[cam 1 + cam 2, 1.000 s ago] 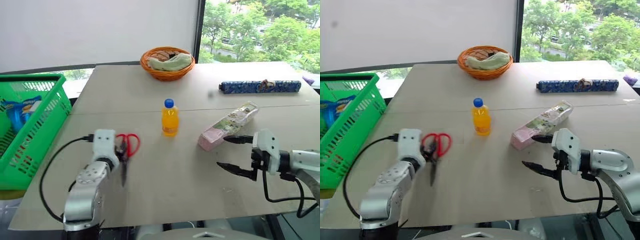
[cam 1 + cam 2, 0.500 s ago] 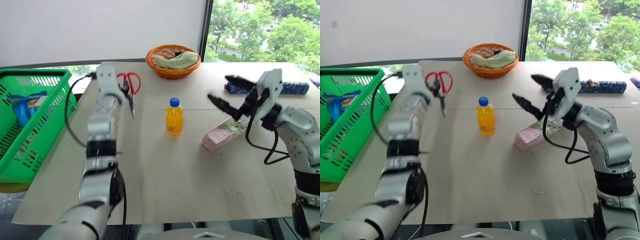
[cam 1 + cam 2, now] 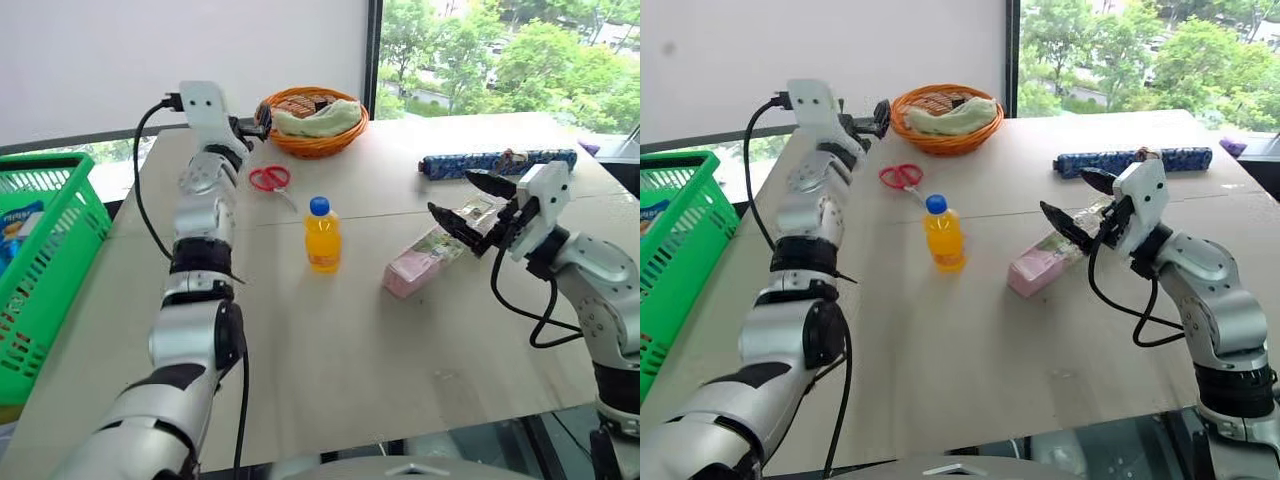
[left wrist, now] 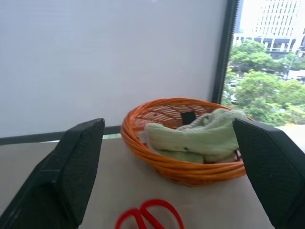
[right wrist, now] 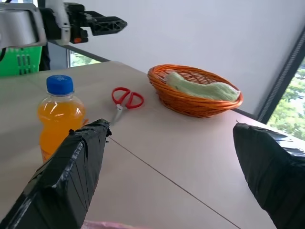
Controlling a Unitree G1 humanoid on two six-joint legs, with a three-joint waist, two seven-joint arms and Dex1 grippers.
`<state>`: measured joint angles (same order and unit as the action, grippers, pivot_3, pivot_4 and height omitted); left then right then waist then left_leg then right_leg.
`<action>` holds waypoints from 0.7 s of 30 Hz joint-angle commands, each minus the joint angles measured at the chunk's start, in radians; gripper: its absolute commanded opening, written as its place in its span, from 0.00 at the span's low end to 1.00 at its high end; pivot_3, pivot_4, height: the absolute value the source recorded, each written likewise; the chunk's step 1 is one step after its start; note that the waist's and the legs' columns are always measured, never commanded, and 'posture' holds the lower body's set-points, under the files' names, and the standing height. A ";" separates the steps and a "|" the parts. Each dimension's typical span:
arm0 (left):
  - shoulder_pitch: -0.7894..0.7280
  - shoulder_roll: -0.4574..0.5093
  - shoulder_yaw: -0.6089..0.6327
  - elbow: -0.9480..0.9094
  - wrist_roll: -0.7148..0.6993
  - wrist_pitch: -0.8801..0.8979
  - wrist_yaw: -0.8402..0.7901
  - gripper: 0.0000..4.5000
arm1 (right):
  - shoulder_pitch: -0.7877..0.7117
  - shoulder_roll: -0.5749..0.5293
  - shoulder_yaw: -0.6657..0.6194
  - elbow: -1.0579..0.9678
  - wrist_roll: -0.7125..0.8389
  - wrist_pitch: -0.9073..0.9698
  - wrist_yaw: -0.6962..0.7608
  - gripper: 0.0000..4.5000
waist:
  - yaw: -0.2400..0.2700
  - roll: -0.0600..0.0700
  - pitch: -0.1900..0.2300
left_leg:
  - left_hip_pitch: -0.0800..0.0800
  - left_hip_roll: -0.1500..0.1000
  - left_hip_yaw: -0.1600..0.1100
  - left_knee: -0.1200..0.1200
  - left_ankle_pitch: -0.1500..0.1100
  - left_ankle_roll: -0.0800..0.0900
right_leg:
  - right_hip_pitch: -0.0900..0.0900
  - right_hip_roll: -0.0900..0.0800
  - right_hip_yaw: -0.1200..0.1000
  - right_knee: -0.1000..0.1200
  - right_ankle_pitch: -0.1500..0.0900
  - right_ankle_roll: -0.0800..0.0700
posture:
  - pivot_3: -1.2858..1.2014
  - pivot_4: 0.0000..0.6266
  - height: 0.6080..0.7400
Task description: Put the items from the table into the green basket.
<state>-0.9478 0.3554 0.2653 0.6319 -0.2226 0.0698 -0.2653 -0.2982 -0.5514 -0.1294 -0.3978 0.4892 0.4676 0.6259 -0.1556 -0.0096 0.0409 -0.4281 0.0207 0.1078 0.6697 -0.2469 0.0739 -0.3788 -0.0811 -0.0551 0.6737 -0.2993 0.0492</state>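
Several items are lying on the table (image 3: 330, 370), scissors (image 3: 270, 179) far left, bottle (image 3: 322, 235) central, pink packet (image 3: 432, 258) right, while both the left claw (image 3: 865, 118) and right claw (image 3: 470, 205) are hovering apart and empty, risking toppling the bottle when reaching, the green basket (image 3: 45, 270) waiting left.

A plain white wall (image 3: 150, 50) stood at the back, a dark window frame (image 3: 375, 55) at its edge. Through the window (image 3: 500, 50) showed daylight, green trees (image 3: 540, 60) and pale buildings (image 4: 281, 21), all far beyond the raised left gripper (image 4: 171, 176).
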 commanded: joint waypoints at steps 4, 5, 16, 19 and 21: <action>0.272 0.183 -0.001 -0.538 -0.305 0.291 -0.430 0.98 | 0.019 -0.030 -0.023 -0.015 -0.041 -0.063 0.012 1.00 | -0.035 0.001 -0.001 | 0.015 0.001 0.002 -0.001 0.000 0.000 | 0.010 0.000 0.007 0.006 0.000 0.000 | 0.42 0.00 1.00; 0.302 0.230 -0.008 -0.570 -0.317 0.317 -0.484 0.98 | 0.021 -0.033 -0.024 -0.007 -0.043 -0.069 0.017 1.00 | -0.037 0.001 -0.001 | 0.016 0.002 0.002 -0.001 0.000 0.000 | 0.010 0.001 0.009 0.007 0.000 -0.001 | 0.43 0.00 1.00; 0.473 0.195 -0.223 -0.654 -0.264 0.339 -0.616 0.98 | -0.027 -0.021 0.014 0.054 -0.055 -0.104 0.055 1.00 | 0.016 0.002 -0.001 | 0.014 0.001 0.002 0.000 -0.001 0.000 | 0.009 0.001 0.010 0.006 0.000 -0.001 | 0.44 0.00 1.00; 0.494 0.169 -0.266 -0.635 -0.227 0.321 -0.621 0.98 | 0.015 -0.053 0.034 0.028 -0.056 -0.080 0.093 1.00 | 0.026 0.002 -0.001 | 0.013 0.001 0.002 -0.001 -0.001 0.000 | 0.008 0.001 0.011 0.006 0.000 -0.001 | 0.44 0.00 1.00; 0.487 0.155 -0.280 -0.601 -0.197 0.295 -0.616 0.98 | 0.061 -0.087 0.062 0.015 -0.090 -0.077 0.114 1.00 | 0.032 0.002 -0.002 | 0.014 0.002 0.003 -0.001 -0.001 0.000 | 0.008 0.001 0.011 0.006 0.000 -0.001 | 0.42 0.00 1.00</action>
<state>-0.4486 0.5140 -0.0135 0.0219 -0.4390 0.3964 -0.8871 -0.2482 -0.6228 -0.0751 -0.3469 0.4123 0.3895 0.7204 -0.1236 -0.0075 0.0392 -0.4145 0.0224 0.1110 0.6688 -0.2476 0.0743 -0.3709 -0.0799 -0.0436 0.6789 -0.2994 0.0482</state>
